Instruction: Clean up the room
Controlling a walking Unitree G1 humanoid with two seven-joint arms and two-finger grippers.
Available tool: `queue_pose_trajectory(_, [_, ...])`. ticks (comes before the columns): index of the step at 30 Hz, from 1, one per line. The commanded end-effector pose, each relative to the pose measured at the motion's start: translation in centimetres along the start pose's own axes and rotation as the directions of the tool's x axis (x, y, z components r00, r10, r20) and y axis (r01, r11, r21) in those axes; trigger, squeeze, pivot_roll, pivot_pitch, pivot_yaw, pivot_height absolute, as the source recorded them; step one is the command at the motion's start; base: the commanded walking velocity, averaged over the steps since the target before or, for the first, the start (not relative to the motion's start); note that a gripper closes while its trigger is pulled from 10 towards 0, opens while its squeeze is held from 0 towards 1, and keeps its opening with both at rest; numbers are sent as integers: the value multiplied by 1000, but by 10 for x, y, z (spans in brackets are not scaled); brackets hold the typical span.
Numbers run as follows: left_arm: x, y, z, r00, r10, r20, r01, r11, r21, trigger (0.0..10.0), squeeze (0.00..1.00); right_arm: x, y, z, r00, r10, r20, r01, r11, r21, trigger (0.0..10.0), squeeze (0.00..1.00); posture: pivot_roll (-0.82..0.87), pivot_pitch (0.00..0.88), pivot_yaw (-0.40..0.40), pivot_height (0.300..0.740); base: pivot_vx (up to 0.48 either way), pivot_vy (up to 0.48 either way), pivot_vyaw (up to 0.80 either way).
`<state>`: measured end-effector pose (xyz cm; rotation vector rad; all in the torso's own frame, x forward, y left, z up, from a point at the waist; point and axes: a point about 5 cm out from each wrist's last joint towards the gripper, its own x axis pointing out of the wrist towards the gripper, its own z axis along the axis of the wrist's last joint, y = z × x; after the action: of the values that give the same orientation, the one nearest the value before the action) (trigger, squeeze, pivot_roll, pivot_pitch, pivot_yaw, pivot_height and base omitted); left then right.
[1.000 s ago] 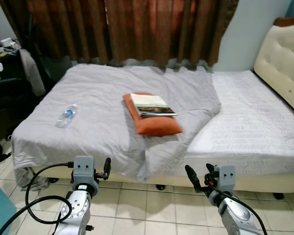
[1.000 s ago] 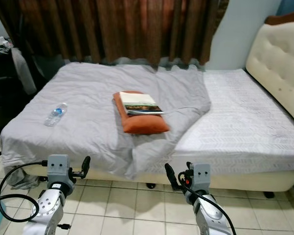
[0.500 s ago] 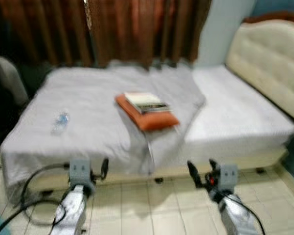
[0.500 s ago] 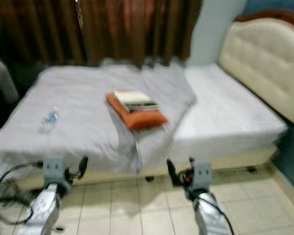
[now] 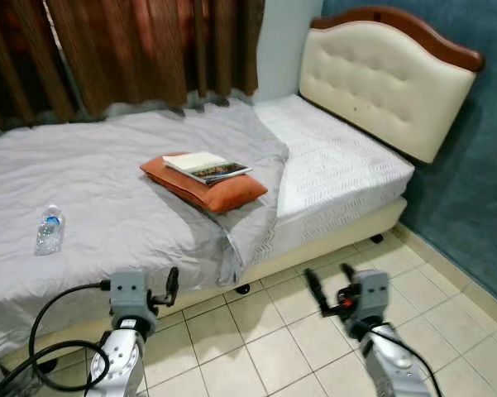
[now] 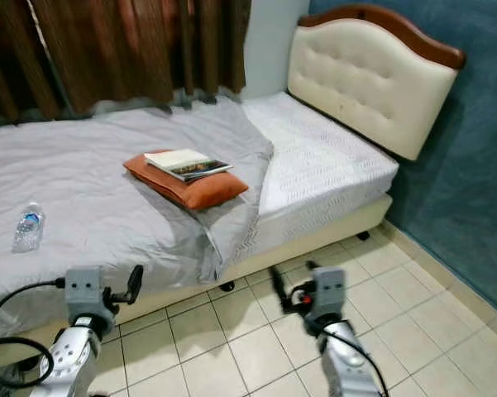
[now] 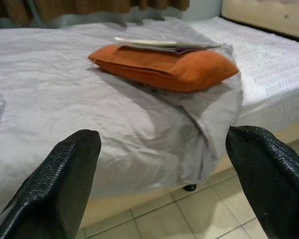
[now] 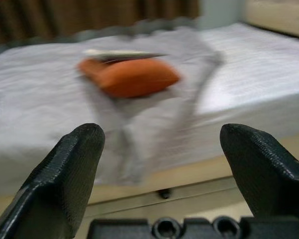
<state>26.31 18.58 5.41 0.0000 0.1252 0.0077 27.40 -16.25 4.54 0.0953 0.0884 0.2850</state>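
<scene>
Left eye view puts the book (image 5: 206, 165) atop the orange pillow (image 5: 205, 185) mid-bed, beyond the near edge; left gripper (image 5: 172, 285) sits nearer than right gripper (image 5: 327, 289), both wide open and empty.

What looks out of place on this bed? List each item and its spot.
A plastic water bottle lies on its side on the grey blanket. A book sits on the orange pillow mid-bed. The blanket is bunched toward the foot, leaving the white mattress bare near the headboard.

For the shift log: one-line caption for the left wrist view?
Open left gripper faces the bed's grey blanket, orange pillow topped by a book.
</scene>
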Motion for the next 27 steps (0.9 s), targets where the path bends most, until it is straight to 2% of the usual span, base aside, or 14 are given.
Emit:
queue_pose_trajectory(1, [1, -6, 4, 1000, -10, 16, 10, 1000, 0, 10000, 0, 1, -3, 4, 1000, 8, 8, -8, 1000, -21, 10000, 0, 8, 0, -7, 740, 0, 428, 712])
queue_pose_trajectory(10, [2, -3, 5, 1000, 14, 15, -14, 1000, 8, 10000, 0, 5, -1, 3, 999, 41, -13, -41, 999, -35, 10000, 0, 19, 0, -15, 740, 0, 429, 667])
queue_pose_trajectory(13, [3, -3, 4, 999, 41, 18, -43, 996, 78, 10000, 0, 7, -1, 2, 999, 46, -25, -47, 998, -34, 10000, 0, 17, 0, -16, 740, 175, 270, 596])
queue_pose_trajectory(16, [4, -8, 7, 999, 7, 35, -8, 999, 34, 10000, 0, 8, 0, 0, 998, 49, -45, -51, 998, -26, 10000, 0, 17, 0, -16, 740, 0, 0, 381])
queue_pose_trajectory(27, [9, -8, 6, 1000, 10, 10, -10, 999, 43, 10000, 0, 8, 1, -2, 997, 54, -51, -55, 998, -16, 10000, 0, 1, 0, -7, 740, 472, 0, 0])
